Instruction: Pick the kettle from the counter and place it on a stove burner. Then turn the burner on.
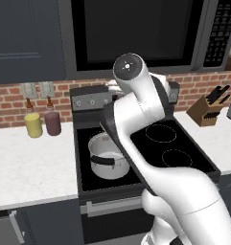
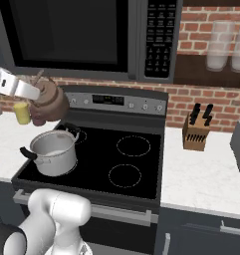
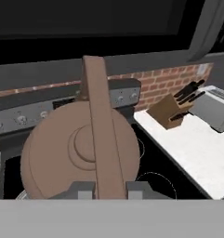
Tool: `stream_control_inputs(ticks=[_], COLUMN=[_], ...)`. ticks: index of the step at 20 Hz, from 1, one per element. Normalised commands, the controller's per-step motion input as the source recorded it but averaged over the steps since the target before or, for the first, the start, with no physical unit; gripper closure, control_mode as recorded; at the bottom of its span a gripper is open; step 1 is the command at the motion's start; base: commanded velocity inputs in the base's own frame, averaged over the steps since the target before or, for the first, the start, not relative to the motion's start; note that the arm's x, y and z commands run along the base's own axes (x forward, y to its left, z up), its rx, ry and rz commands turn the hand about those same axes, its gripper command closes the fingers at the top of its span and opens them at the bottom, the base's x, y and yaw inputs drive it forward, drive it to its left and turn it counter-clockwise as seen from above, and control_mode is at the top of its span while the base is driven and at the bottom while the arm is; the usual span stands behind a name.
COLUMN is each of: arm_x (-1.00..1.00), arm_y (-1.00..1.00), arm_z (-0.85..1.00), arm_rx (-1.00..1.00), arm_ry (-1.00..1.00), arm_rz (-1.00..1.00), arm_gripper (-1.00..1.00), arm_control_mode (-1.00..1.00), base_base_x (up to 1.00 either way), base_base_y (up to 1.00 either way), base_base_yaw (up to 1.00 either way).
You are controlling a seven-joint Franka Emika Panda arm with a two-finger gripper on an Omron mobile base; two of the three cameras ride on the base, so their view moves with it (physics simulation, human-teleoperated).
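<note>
A silver pot (image 1: pixel 107 158) with black handles sits on the cooktop's front left. A knife block (image 2: pixel 195 130) and toaster (image 2: pixel 239 144) stand right; two bottles (image 1: pixel 42 123) left.

Base views flank the cooktop (image 1: pixel 184 143); hand view sits seemingly close above.

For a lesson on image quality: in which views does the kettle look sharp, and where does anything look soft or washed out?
Hand view: the kettle is close, evenly lit, its edges fairly crisp, held at the handle by the gripper. Right base view: the kettle is small but distinct; the glass jars on the shelf look pale and hazy. Left base view: the pot shows soft, coarse edges.
</note>
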Motion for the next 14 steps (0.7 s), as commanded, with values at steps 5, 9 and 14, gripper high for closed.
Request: stream_control_inputs(ticks=[5,9,14], arm_x=[0.01,0.06,0.00], arm_y=[-1.00,-1.00,-1.00], arm_z=[-0.05,-0.18,-0.32], arm_rx=[0.17,0.14,0.12], arm_ry=[0.37,0.24,0.18], arm_rz=[-0.22,-0.07,0.03], arm_gripper=[1.00,1.00,1.00], arm_control_mode=[-1.00,-1.00,-1.00], base_base_x=[0.00,0.00,0.00], base_base_y=[0.00,0.00,0.00], base_base_yaw=[0.00,0.00,0.00])
